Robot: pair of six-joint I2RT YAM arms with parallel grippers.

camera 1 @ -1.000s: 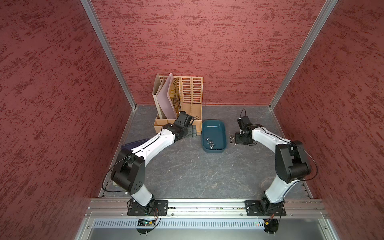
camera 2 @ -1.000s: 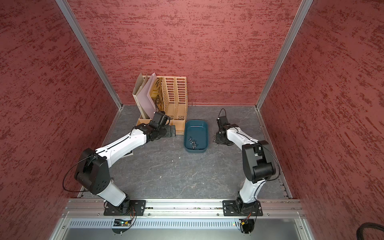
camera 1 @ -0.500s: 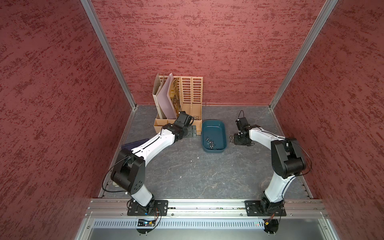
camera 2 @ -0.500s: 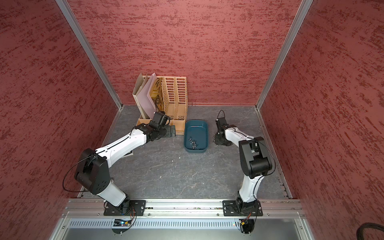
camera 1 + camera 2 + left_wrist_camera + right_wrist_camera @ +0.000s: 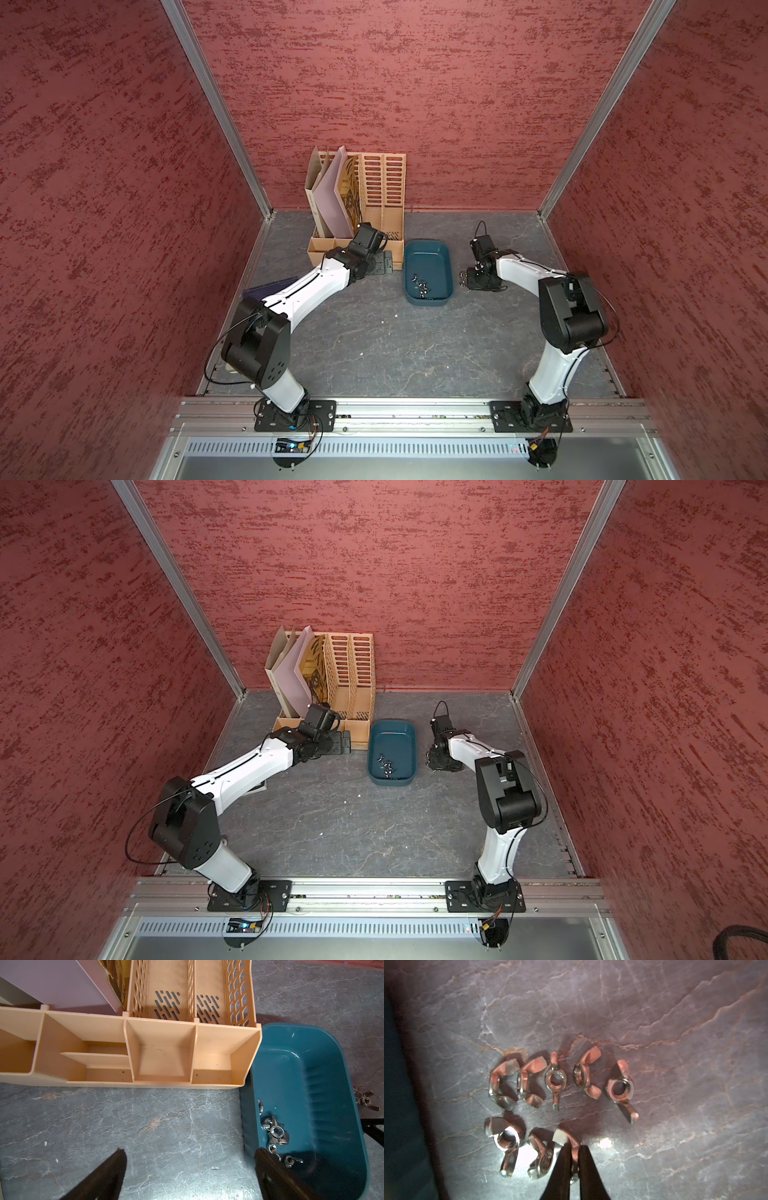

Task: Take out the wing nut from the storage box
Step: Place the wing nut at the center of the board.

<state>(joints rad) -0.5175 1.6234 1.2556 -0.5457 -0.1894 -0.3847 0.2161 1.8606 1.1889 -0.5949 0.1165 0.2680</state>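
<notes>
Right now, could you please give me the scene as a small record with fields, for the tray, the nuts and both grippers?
tray: dark teal, on the table, beside the beige organiser
nuts in tray: small cluster at the end nearer the robot
nuts on table: two rows just outside the tray
left gripper: open, empty, over bare table by the tray
right gripper: nearly closed but opening, letting go of a nut set down on the table

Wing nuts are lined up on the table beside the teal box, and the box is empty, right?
Not empty: the storage box holds several wing nuts, as the left wrist view shows. The lined-up wing nuts do lie on the table beside it.
</notes>
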